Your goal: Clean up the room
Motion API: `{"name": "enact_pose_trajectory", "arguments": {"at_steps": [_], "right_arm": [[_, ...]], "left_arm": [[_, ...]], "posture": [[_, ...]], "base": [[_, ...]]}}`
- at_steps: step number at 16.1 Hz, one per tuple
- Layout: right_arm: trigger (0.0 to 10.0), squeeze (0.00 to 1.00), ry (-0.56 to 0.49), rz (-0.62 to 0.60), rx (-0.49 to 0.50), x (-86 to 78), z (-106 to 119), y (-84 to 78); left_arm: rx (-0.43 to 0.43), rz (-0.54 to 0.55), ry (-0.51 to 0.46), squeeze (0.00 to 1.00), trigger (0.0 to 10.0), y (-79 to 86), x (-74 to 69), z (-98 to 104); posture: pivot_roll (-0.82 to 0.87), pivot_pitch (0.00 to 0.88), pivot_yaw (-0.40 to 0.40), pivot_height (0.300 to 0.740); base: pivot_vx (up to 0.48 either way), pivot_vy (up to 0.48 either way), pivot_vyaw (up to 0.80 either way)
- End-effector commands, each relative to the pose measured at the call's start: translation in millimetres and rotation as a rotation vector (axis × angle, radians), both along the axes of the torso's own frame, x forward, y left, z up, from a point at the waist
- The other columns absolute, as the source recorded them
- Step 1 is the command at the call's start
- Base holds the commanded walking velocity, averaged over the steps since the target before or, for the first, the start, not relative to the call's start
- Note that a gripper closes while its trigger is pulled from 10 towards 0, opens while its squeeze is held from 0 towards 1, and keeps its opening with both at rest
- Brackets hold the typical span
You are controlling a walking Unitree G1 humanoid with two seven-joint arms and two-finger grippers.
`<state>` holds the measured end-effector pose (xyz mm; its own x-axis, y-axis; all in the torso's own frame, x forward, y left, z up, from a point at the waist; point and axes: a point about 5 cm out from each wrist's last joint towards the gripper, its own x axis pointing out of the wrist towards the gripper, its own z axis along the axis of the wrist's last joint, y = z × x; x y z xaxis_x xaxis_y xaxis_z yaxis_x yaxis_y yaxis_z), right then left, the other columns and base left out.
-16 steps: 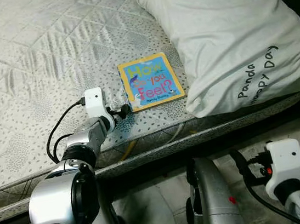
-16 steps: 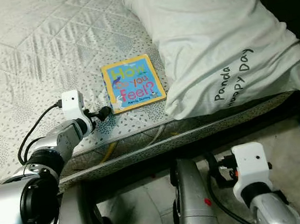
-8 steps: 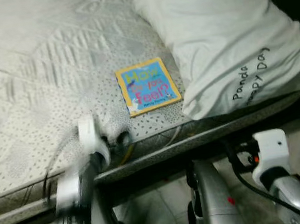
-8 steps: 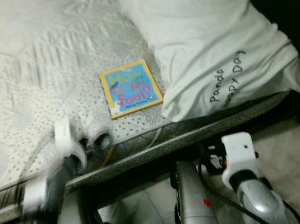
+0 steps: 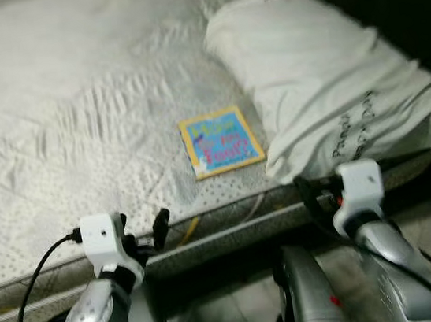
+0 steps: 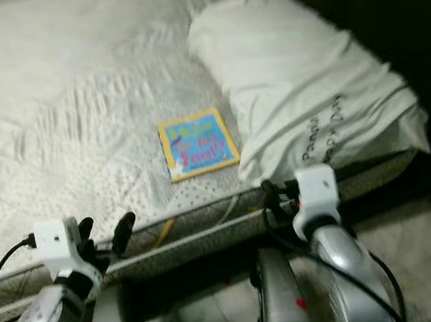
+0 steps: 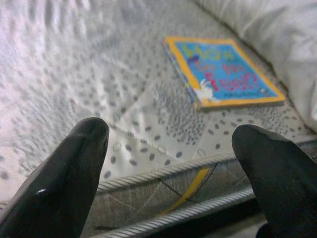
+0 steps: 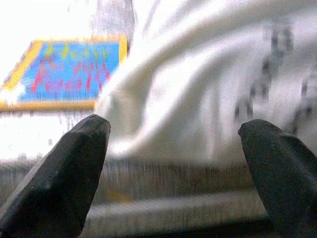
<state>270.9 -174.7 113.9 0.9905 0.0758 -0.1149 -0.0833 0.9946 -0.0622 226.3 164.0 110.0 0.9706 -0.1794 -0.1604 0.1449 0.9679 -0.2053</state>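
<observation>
A flat, yellow-bordered picture book [image 5: 221, 141] lies on the quilted mattress [image 5: 75, 124] beside a wrinkled pillow [image 5: 325, 91]. The left gripper [image 7: 173, 163] and right gripper [image 8: 173, 163] hover with fingers apart.

mattress [image 5: 76, 131]: quilted matt cloth | pillow [image 5: 325, 91]: soft wrinkled cloth | book [image 5: 221, 140]: glossy card cover

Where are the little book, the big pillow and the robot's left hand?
book [image 5: 221, 141]: left eye view, middle of its blue cover.
pillow [image 5: 309, 85]: left eye view, its white top.
left hand [image 7: 171, 148]: left wrist view, midway between its two black fingertips.
</observation>
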Motion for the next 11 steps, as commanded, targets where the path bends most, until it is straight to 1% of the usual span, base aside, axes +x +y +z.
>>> {"name": "enact_pose_trajectory", "arguments": {"at_steps": [1, 3, 4, 6, 9, 11], "right_arm": [[10.0, 0.00, -0.022, -0.014, 0.002, 5.1, 2.5, 5.9], [10.0, 0.00, -0.048, -0.012, 0.031, 15.1, 8.2, 11.0], [10.0, 0.00, -0.064, -0.022, 0.055, 20.4, 11.9, 12.0], [10.0, 0.00, -0.095, -0.043, 0.088, 28.8, 18.2, 11.4], [10.0, 0.00, -0.117, -0.054, 0.090, 39.6, 22.0, 7.4], [10.0, 0.00, -0.129, -0.054, 0.085, 42.5, 23.6, 6.3]], "left_arm": [[0.055, 0.002, -0.049, 0.00, 10.0, 2.8, -5.9, 5.3], [0.098, 0.014, -0.103, 0.00, 10.0, 2.7, -6.6, 10.8], [0.101, 0.072, -0.128, 0.00, 10.0, 7.3, -3.5, 13.8], [0.073, 0.198, -0.127, 0.00, 10.0, 18.7, 2.2, 10.2], [0.076, 0.199, -0.145, 0.00, 10.0, 16.1, 9.0, 7.7], [0.076, 0.194, -0.153, 0.00, 10.0, 15.1, 11.5, 7.5]], "posture": [[-0.07, 0.000, 0.002, 0.530], [-0.07, 0.000, 0.004, 0.530], [-0.07, 0.000, 0.004, 0.530], [-0.07, 0.000, -0.002, 0.530], [-0.07, 0.000, -0.007, 0.562], [-0.07, 0.000, -0.005, 0.581]], "base": [[0.000, 0.000, 0.00], [0.000, 0.000, 0.00], [0.000, 0.000, 0.00], [0.000, 0.000, 0.00], [0.000, 0.000, 0.00], [0.000, 0.000, 0.00]]}}
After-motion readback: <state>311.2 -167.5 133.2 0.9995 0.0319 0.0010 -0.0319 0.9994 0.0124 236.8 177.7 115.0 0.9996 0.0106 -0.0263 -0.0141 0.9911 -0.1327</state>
